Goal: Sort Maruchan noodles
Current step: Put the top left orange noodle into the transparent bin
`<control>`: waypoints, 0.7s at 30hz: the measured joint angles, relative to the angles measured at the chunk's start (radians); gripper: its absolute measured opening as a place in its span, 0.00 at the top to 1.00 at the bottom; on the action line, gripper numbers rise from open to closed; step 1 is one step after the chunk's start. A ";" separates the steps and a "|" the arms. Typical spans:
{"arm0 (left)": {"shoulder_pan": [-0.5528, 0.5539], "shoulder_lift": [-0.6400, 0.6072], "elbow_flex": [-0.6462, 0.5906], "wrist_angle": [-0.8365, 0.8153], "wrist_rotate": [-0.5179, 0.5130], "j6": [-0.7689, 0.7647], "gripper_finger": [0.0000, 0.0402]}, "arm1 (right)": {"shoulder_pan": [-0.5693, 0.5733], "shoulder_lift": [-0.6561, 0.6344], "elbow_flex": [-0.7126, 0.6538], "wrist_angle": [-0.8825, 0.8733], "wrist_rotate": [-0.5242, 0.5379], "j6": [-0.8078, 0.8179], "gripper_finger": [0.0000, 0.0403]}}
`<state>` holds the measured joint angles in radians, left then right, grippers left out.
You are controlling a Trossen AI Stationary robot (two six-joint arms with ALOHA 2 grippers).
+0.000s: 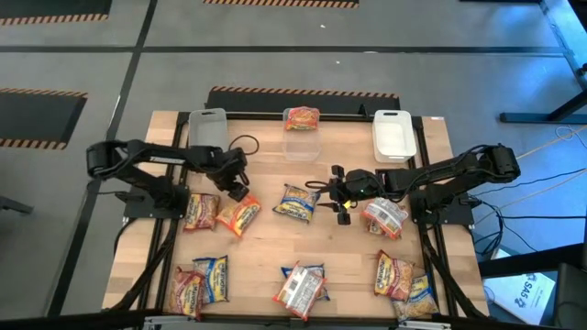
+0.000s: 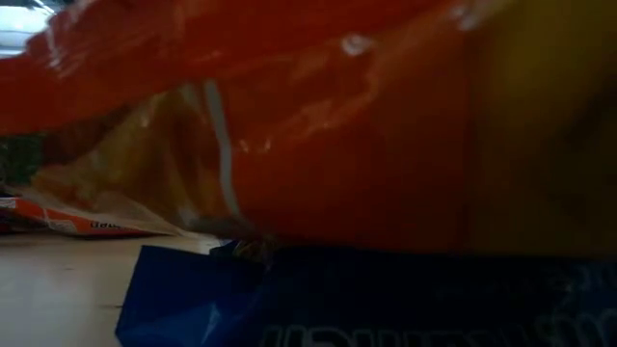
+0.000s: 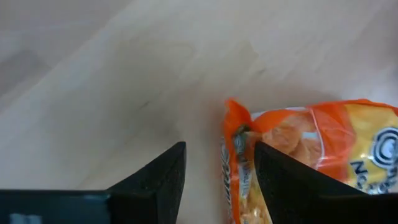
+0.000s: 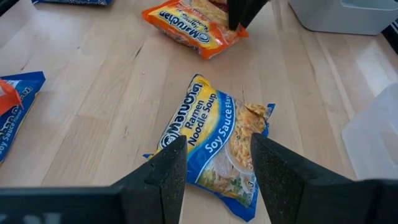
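— Left gripper [image 3: 216, 171]: how does it stand?

— Released, jaws apart; the orange noodle packet [image 3: 311, 155] lies on the wooden table [image 3: 124, 81] against one finger, its crimped end in the gap.

— And the right gripper [image 4: 217, 168]?

— Also parted, gripping nothing, poised well above the table, aimed at the blue-and-yellow soy sauce packet [image 4: 214, 146]. Beyond that packet lies the orange one. Farther out, a white bin [image 1: 393, 134] and a clear bin [image 1: 207, 126].

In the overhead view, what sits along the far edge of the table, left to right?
Clear bin → middle clear bin with an orange noodle packet in it → white bin.
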<state>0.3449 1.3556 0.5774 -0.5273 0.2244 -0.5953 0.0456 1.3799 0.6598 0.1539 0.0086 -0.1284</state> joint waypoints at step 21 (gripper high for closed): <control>-0.036 0.065 -0.002 0.121 -0.044 0.093 0.99 | 0.000 0.000 0.000 0.003 0.003 0.000 0.59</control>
<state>0.3086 1.4209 0.5751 -0.4059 0.1808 -0.5022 0.0456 1.3800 0.6598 0.1572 0.0120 -0.1284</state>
